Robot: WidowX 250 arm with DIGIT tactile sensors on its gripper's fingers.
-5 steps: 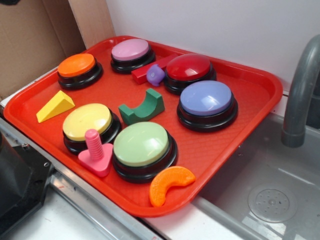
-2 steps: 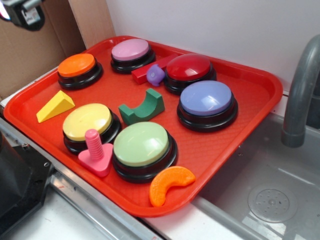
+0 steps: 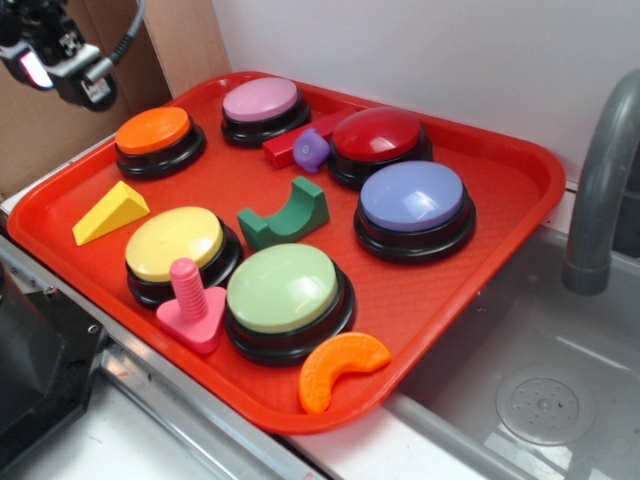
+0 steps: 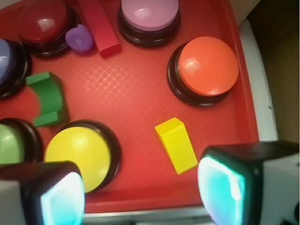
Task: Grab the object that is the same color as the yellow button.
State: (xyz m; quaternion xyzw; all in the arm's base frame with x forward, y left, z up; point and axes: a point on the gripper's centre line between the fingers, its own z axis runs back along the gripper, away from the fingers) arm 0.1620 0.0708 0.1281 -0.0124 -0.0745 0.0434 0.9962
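The yellow wedge block (image 3: 108,212) lies on the red tray (image 3: 480,280) at its left side, beside the yellow button (image 3: 174,243). In the wrist view the wedge (image 4: 176,145) lies between the yellow button (image 4: 78,152) and the orange button (image 4: 208,65). My gripper (image 3: 50,55) hangs high at the top left of the exterior view, above and behind the wedge. In the wrist view the gripper (image 4: 140,194) is open and empty, with the wedge just left of the right fingertip (image 4: 222,190).
Also on the tray: pink (image 3: 260,100), dark red (image 3: 377,134), blue (image 3: 412,196) and light green (image 3: 282,288) buttons, a green arch (image 3: 287,216), pink peg (image 3: 190,305), orange crescent (image 3: 340,368), purple piece (image 3: 312,150), red bar (image 3: 290,142). A sink and faucet (image 3: 600,190) lie right; cardboard stands behind.
My gripper has come into the exterior view at the top left and moved down and to the right. The objects on the tray have not moved.
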